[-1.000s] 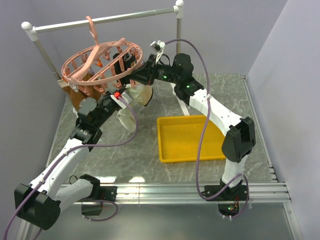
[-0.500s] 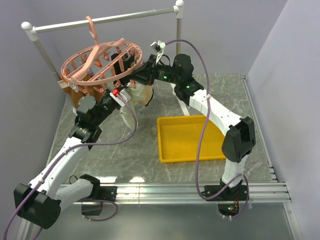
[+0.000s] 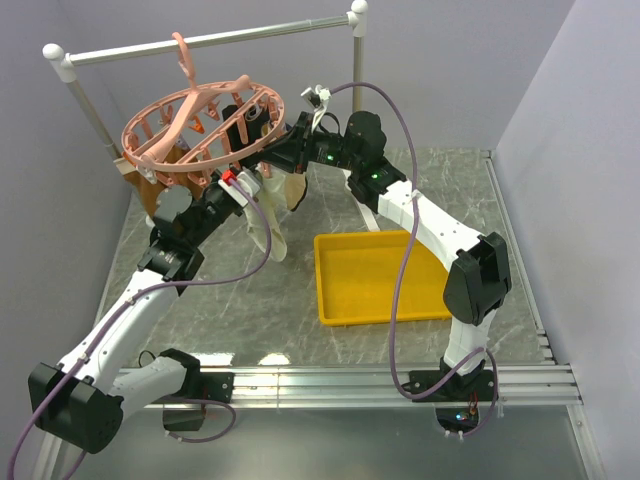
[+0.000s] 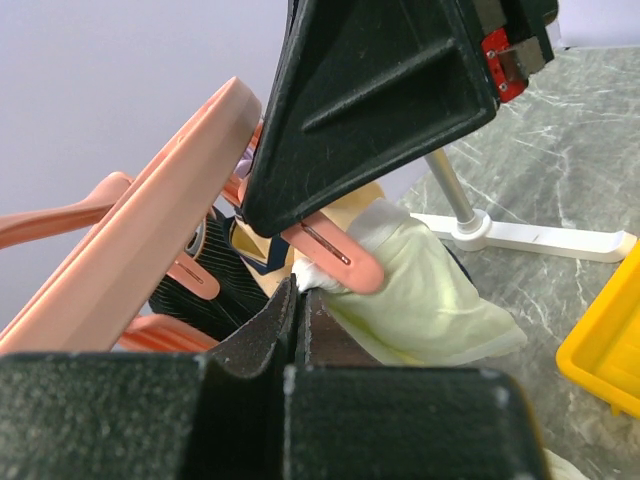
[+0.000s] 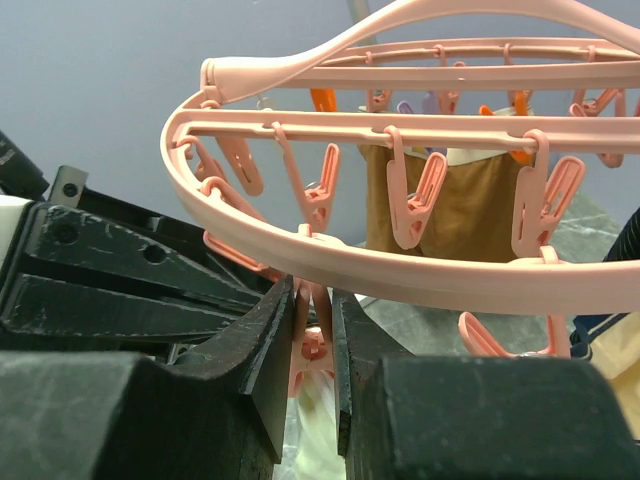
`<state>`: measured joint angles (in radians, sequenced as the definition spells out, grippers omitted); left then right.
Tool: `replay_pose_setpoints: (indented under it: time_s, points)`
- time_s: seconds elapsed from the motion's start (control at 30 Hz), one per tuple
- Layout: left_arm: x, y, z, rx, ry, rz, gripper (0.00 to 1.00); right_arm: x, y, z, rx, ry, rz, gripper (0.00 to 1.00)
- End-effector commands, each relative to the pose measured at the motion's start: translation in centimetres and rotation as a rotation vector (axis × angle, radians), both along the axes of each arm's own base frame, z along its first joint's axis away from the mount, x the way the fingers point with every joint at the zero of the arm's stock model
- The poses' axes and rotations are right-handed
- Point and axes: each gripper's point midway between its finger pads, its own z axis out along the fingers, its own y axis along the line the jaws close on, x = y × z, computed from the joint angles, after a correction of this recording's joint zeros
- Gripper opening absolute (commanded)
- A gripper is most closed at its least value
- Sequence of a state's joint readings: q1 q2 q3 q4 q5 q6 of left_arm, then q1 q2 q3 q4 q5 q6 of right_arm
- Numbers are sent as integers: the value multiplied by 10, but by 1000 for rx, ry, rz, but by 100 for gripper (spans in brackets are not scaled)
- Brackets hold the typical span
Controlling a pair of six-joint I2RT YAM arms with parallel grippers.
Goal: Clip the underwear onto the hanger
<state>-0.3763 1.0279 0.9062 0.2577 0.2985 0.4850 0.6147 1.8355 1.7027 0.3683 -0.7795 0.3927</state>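
Beneath the front rim of the hanger [image 5: 400, 268], the underwear [image 3: 270, 228] hangs as a pale cream, faintly greenish fold, clear of the worktop [image 3: 260, 330]. Its upper edge is drawn up to the tips of the left gripper [image 4: 297, 300]. That gripper is clenched, with no gap between its jaws, and the white fabric edge emerges right at the fingertips. It therefore appears to be pinching the garment. One pink clip [image 4: 330, 250] lies just above that pinched edge, touching or nearly touching the cloth. Whether the clip bites the fabric cannot be told.

The right gripper [image 5: 312, 295] reaches in from the opposite side, under the ring. Its jaws are closed partway on a hanger clip, one finger pressing each side of it. In the left wrist view its black body fills the upper frame, directly above the left gripper's tips.

The hanger is a salmon-pink oval ring with many small clips. It hangs tilted by its hook from the white-and-grey rail [image 3: 210, 40]. A brown garment [image 5: 470, 205] is clipped at the far side of the ring. A dark striped garment [image 4: 215, 285] hangs beside the underwear, and a tan one [image 3: 292, 190] hangs close behind.

On the worktop to the right, well apart from the hanging items, sits a yellow tray [image 3: 322, 285].
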Motion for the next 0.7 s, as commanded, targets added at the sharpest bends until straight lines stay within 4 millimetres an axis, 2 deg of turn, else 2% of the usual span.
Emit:
replay_pose_setpoints:
  time_s: [0.0, 0.27, 0.33, 0.4, 0.53, 0.67]
  points:
    - [-3, -2, 33, -58, -52, -20, 0, -11, -6, 24, 45, -77, 32, 0]
    - [0, -1, 32, -65, -38, -10, 1, -14, -6, 25, 44, -60, 45, 0]
    - [0, -3, 31, -69, -31, -14, 0, -14, -5, 26, 44, -60, 45, 3]
    - [0, -3, 32, -72, -34, -14, 0, -14, -6, 27, 43, -62, 41, 10]
    - [0, -3, 32, -73, -33, -18, 0, -12, -6, 28, 42, -67, 28, 15]
    - [-2, -4, 34, -76, -35, -26, 1, -8, -8, 29, 43, -74, 7, 16]
